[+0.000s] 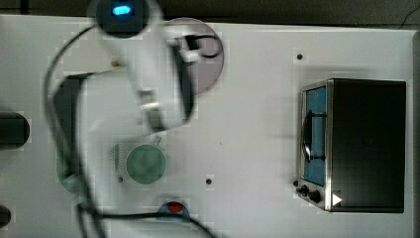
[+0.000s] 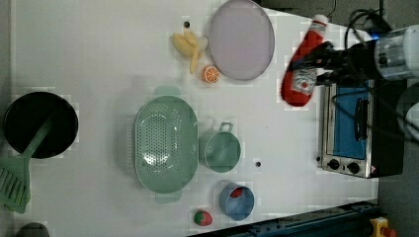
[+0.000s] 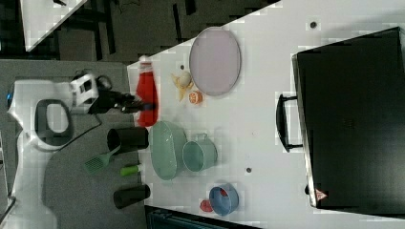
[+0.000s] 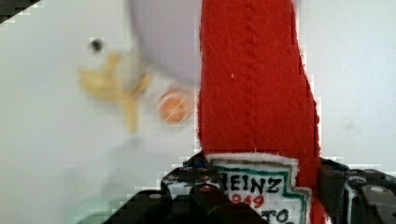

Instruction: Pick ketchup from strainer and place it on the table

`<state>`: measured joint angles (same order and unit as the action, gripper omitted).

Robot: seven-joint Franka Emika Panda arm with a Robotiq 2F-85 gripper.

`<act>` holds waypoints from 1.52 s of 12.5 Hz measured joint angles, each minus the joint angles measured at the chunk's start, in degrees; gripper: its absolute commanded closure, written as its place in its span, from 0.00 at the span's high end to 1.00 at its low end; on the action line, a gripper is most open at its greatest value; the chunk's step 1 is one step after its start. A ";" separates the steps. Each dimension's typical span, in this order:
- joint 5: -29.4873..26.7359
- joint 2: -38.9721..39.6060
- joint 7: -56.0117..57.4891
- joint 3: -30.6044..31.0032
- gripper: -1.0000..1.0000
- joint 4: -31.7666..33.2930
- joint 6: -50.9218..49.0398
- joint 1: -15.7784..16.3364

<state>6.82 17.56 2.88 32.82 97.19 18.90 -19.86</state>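
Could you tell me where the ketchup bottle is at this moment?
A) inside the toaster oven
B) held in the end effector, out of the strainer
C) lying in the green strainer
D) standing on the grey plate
B: the ketchup sits clamped in the end effector, while the strainer holds nothing in the left view; the wrist view shows the fingers on either side of its label.

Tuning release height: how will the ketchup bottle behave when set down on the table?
The ketchup bottle looks like stitched felt in the wrist view, so probably soft and light, unlikely to bounce. The gripper clamps it at the label. Its rounded base and tapering shape suggest it may flop over rather than stand on the table.
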 measured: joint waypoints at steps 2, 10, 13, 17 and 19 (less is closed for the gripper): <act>0.44 0.67 5.44 -3.83 0.60 -0.22 -0.67 -2.00; 2.69 1.12 11.95 -11.01 0.60 8.23 4.27 -4.53; 2.69 0.92 11.95 -10.92 0.60 14.44 9.36 -3.25; 3.59 2.55 11.99 -11.88 0.60 24.00 16.72 -1.96; 3.67 5.89 12.14 -12.60 0.60 25.57 21.30 -1.64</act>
<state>10.49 23.44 15.02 20.21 122.76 40.20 -21.50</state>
